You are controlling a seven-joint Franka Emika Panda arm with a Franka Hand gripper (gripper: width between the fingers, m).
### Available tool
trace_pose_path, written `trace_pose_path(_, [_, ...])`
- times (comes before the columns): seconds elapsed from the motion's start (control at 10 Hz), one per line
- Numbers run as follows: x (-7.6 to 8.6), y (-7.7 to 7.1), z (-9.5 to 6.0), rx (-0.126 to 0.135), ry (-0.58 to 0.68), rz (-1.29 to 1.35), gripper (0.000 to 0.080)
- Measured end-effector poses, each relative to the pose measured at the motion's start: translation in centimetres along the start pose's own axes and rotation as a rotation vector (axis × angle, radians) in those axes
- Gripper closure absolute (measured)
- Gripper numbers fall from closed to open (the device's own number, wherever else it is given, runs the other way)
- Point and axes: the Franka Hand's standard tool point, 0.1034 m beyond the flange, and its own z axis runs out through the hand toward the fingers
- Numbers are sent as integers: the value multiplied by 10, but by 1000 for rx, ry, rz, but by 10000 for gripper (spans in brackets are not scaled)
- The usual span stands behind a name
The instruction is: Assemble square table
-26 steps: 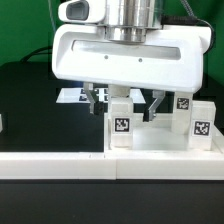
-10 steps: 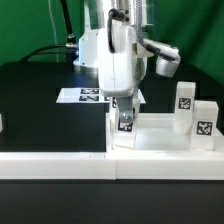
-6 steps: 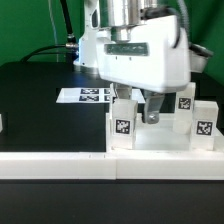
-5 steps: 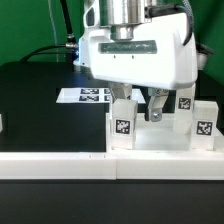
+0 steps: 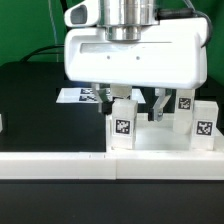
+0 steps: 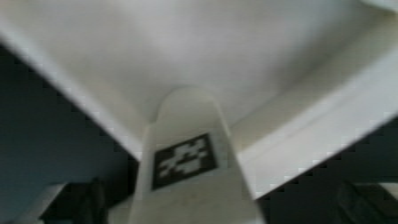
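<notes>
The claw (image 5: 127, 105) hung low over the top (image 5: 150, 143), its broad white housing filling the upper middle of the exterior view. Its two dark fingers (image 5: 158, 108) pointed down with a clear gap between them, gripping nothing; the leg (image 5: 121, 124) at the top's near corner stood in that gap or just in front of it, and contact could not be told.

The top lay on the black table (image 5: 40, 110), pressed up against the long white rail (image 5: 60, 166) that ran along the front edge. Its raised rim closed it in on the exterior view's left side, right beside the leg. Two more legs (image 5: 185, 103) stood upright at the exterior view's right, one nearer (image 5: 201, 124) and one farther back, each showing a tag. Between the near-corner leg and those two, the top's floor lay bare under the fingers.

The marker board (image 5: 78, 96) lay flat behind the claw, partly hidden by it. To the exterior view's left the table was open and dark.

In the wrist view a tagged leg (image 6: 183, 160) rose close to the lens, blurred, with white rim edges slanting away behind it.
</notes>
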Motion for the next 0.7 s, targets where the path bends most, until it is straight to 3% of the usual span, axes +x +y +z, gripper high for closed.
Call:
trace_pose_path(0.3, [0,1,1,-2,0,-12,150])
trace_pose_path(0.5, [0,1,1,-2,0,-6,416])
trace_pose_path(0.6, [1,2,1,-2,0,122,508])
trace_pose_path(0.7, [1,3,1,-2,1,169,508])
